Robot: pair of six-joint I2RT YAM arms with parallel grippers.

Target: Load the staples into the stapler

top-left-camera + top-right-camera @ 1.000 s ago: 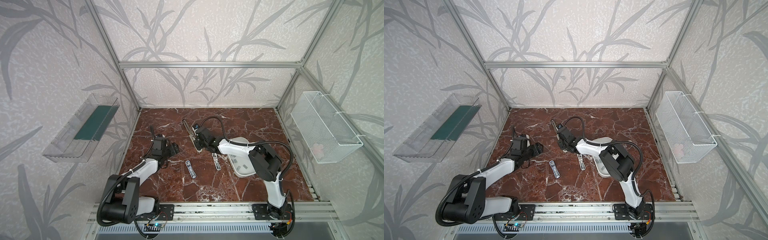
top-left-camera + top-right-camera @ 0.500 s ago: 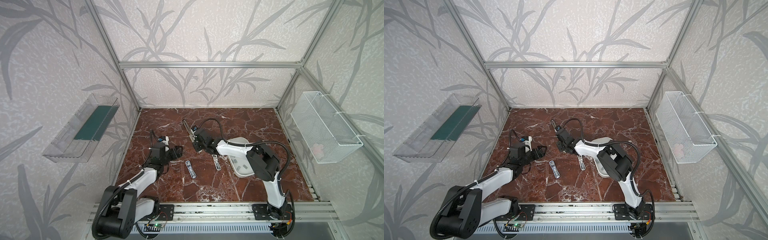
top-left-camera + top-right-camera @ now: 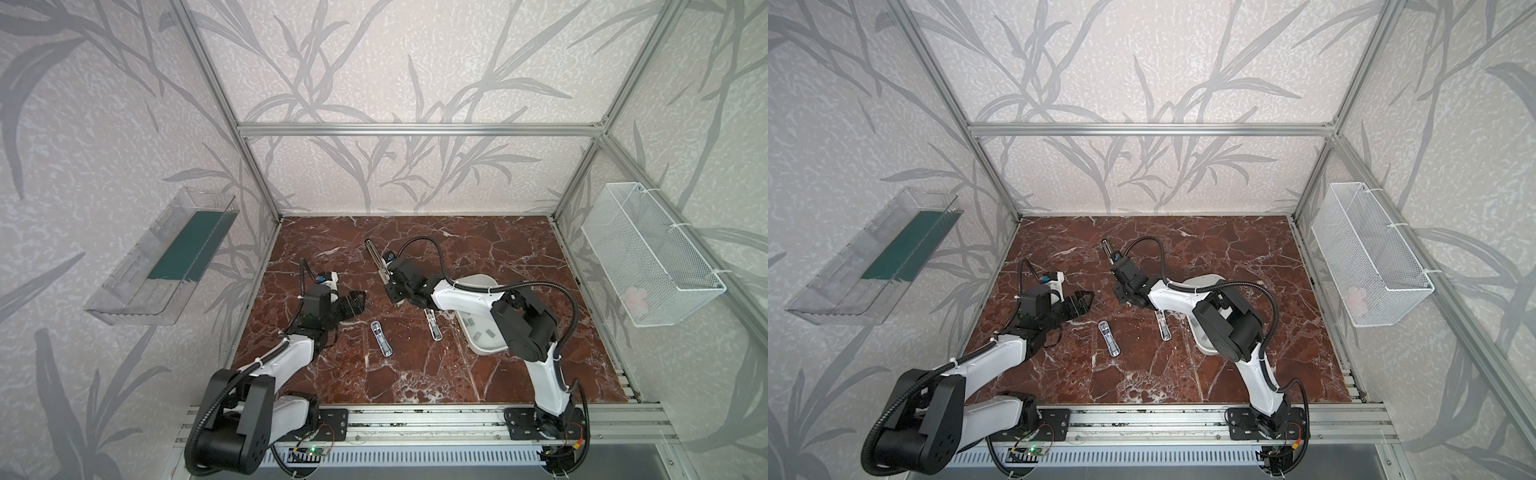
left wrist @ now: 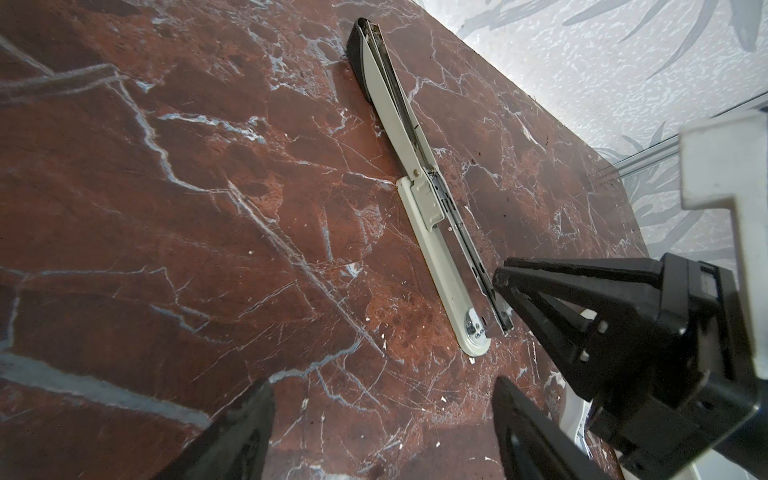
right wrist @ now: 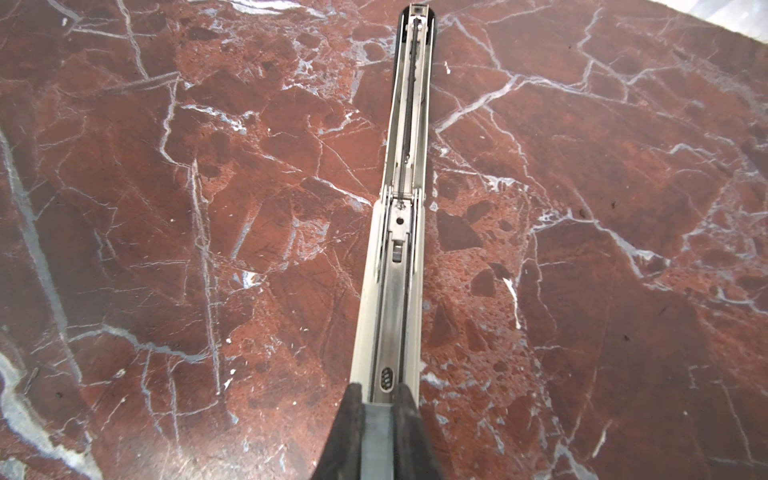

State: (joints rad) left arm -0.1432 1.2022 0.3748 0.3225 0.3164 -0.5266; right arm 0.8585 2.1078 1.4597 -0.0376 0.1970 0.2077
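Note:
The stapler [image 3: 374, 255] [image 3: 1106, 248] lies opened flat on the marble, cream body with a metal magazine channel [image 5: 399, 257] facing up. My right gripper [image 5: 377, 392] [image 3: 392, 296] is shut on a grey strip of staples [image 5: 376, 436], held in line with the channel at the stapler's front end [image 4: 478, 332]. In the left wrist view one of the right gripper's black fingers [image 4: 552, 299] touches that end. Left of the stapler, my left gripper [image 3: 359, 301] [image 3: 1086, 301] [image 4: 382, 436] hangs open over bare marble, holding nothing. More staples [image 3: 471, 321] lie in the white tray [image 3: 478, 349].
Two small silver elongated items [image 3: 381, 338] [image 3: 433, 328] lie on the marble nearer the front. A clear wall bin [image 3: 162, 257] hangs on the left wall and a white wire basket [image 3: 652, 257] on the right wall. The right forearm covers part of the tray.
My left arm has shifted its gripper slightly right, toward the stapler, jaws still open. The right gripper stays at the stapler's front end with the strip.

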